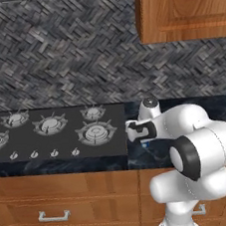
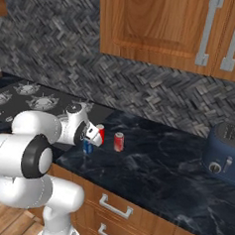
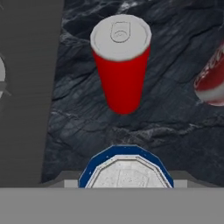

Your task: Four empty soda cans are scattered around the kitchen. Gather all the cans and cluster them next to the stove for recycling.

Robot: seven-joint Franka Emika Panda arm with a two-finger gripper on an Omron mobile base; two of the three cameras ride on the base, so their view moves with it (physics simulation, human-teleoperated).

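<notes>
A dark marbled counter [image 2: 156, 167] runs under a grey herringbone wall, with wooden cupboards above and drawers below. The black stove [image 1: 62, 129] is set into the counter; in the right base view it sits at about nine o'clock from the cans. A blue toaster [image 2: 225, 153] stands well apart at three o'clock.

The gripper [image 2: 90, 140] hangs low over the counter just beside the stove's edge. In the hand view a blue can [image 3: 126, 168] sits directly under the hand, its silvery top at six o'clock, between the fingers; the jaws look pressed against its sides, though the contact itself is hidden, so I cannot tell for certain.

A plain red can [image 3: 121, 65] stands upright at twelve o'clock from the blue one, close to it. A second red can [image 3: 212, 81] with white lettering stands at two o'clock, cut by the frame edge. In the right base view that can [image 2: 119, 142] stands just right of the hand.
</notes>
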